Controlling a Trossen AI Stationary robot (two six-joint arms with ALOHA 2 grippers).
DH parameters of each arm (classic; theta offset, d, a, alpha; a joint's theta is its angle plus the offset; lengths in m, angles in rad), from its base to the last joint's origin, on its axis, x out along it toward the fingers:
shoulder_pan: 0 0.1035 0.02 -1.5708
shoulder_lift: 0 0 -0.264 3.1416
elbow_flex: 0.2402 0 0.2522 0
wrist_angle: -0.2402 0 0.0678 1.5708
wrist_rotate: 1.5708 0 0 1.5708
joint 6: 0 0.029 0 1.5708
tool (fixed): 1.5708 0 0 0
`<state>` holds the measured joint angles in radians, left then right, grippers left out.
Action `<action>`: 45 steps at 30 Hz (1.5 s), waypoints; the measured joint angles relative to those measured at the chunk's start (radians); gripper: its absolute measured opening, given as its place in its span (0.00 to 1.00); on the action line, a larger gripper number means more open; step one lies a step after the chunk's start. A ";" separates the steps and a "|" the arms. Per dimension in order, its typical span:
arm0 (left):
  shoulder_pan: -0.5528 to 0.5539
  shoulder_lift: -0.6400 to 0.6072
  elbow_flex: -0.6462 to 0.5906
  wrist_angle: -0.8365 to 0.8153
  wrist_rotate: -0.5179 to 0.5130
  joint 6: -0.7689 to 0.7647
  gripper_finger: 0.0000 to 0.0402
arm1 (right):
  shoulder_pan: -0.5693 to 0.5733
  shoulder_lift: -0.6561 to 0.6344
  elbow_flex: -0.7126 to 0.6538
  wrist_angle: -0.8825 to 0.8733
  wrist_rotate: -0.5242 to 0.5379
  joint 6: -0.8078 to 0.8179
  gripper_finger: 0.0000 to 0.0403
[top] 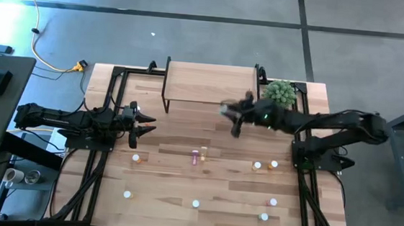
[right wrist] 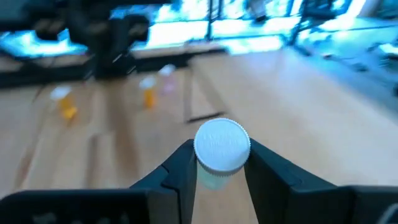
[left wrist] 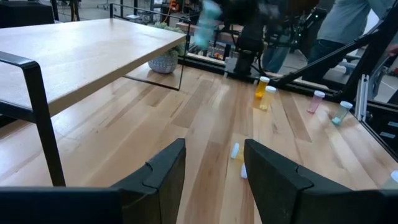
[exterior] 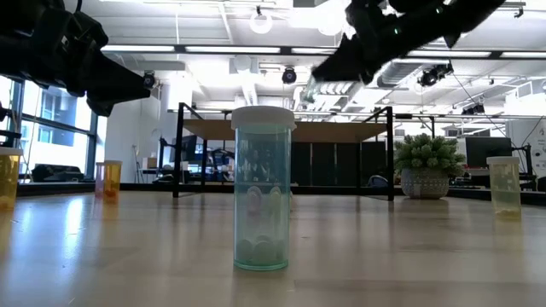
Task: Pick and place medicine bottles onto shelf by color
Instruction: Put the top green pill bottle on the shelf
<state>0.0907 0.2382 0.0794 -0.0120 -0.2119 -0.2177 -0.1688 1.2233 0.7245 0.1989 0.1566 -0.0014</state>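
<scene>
My right gripper (top: 232, 115) hangs in the air in front of the shelf (top: 211, 85), near its right end, shut on a pale green medicine bottle (right wrist: 219, 163) with a white cap. The same bottle shows blurred in the left wrist view (left wrist: 208, 15). My left gripper (top: 148, 124) waits open at the table's left side, nothing between its fingers (left wrist: 166, 174). Several other bottles stand on their bases on the tabletop: orange ones (top: 135, 158) (top: 257, 166), and a green one (exterior: 263, 188) near the front edge. A pink one (top: 196, 156) lies on its side. My right gripper pinches the green bottle between its two fingers, just under the white cap (right wrist: 222, 145). The fingers (right wrist: 180, 171) come from the table's right side, slanting slightly down. The bottle is lifted clear of the table, and its cap top faces the wrist camera.
A small potted plant (top: 281, 92) stands by the shelf's right end, close to my right arm. The shelf's black legs (left wrist: 43, 118) stand on the table. More bottles sit near the front edge (top: 195, 204) (top: 264, 217). A person (left wrist: 348, 25) stands beyond the table's right side.
</scene>
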 joint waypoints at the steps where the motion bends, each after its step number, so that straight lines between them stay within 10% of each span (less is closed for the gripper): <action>1: 0.000 0.000 0.000 -0.001 0.000 -0.010 0.38 | -0.026 -0.015 0.025 -0.027 0.000 -0.007 0.27; 13: 0.000 0.000 0.000 -0.038 0.002 -0.016 0.38 | -0.307 -0.032 0.373 -0.480 0.000 -0.083 0.27; 23: 0.000 0.000 0.000 -0.040 0.002 -0.016 0.38 | -0.494 0.006 0.402 -0.533 -0.121 -0.024 0.27; 45: 0.000 0.000 0.000 -0.045 0.010 -0.018 0.38 | -0.513 0.223 0.402 -0.551 -0.103 -0.025 0.27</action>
<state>0.0908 0.2382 0.0795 -0.0566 -0.2016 -0.2359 -0.6815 1.4467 1.1263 -0.3521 0.0538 -0.0265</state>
